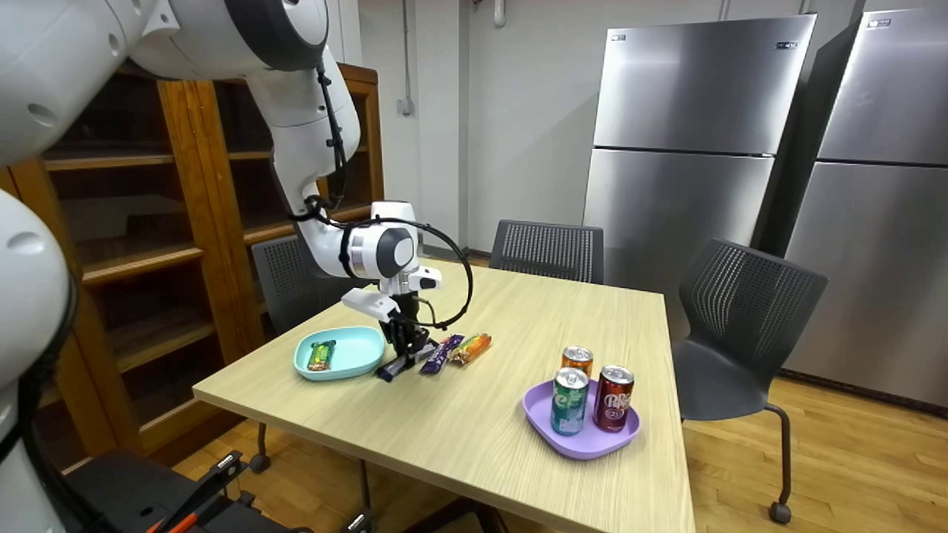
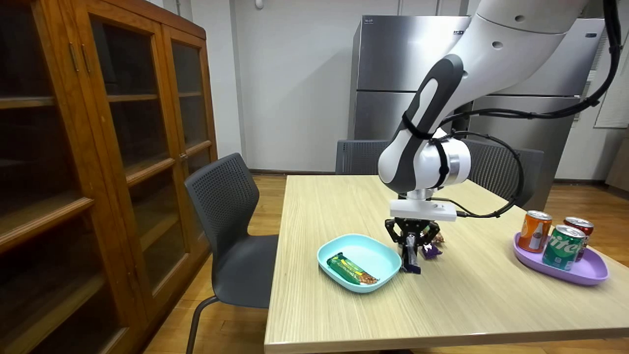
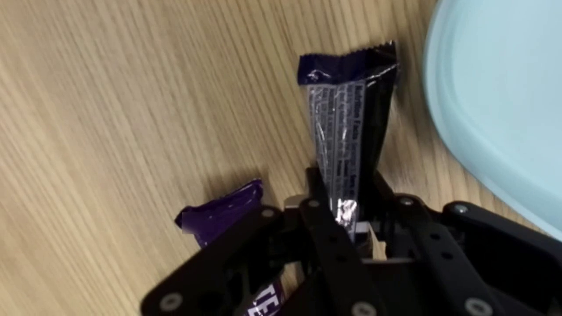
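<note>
Black gripper [image 3: 347, 184], jaws narrow, pinches a glossy wrapped bar [image 3: 339, 127] (flat, serrated end).

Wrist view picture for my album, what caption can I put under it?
The robot's hand grips a dark bar between a purple bar and a blue tray.

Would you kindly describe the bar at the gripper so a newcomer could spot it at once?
On the pale table, find the turquoise tray. Right beside it, the gripper holds a dark blue bar; unlike the purple bar nearby, this one shows a grey Nutrition Facts panel.
</note>
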`<state>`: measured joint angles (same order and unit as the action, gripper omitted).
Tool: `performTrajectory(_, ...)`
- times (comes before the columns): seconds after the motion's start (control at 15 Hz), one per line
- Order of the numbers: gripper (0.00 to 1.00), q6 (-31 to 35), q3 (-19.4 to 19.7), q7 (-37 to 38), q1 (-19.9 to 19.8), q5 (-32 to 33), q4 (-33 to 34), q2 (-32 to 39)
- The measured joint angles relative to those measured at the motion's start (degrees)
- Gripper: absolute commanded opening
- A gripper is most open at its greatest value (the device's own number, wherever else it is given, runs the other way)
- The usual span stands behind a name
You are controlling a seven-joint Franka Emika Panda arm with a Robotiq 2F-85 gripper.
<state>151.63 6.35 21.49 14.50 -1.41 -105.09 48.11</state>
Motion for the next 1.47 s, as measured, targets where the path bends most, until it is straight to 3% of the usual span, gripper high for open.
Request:
performTrajectory(0.4, 0.07, 0.6, 0.0, -0.6, 0.1, 0.3, 0.3, -1.5)
performTrajectory(0.8, 0.07, 1.0, 0.0, -3.0, 1.4, 4.8, -0.1, -5.0)
performTrajectory(1.47, 0.07, 1.0, -0.3, -4.3, 8.4, 15.0, -2.5, -7.0)
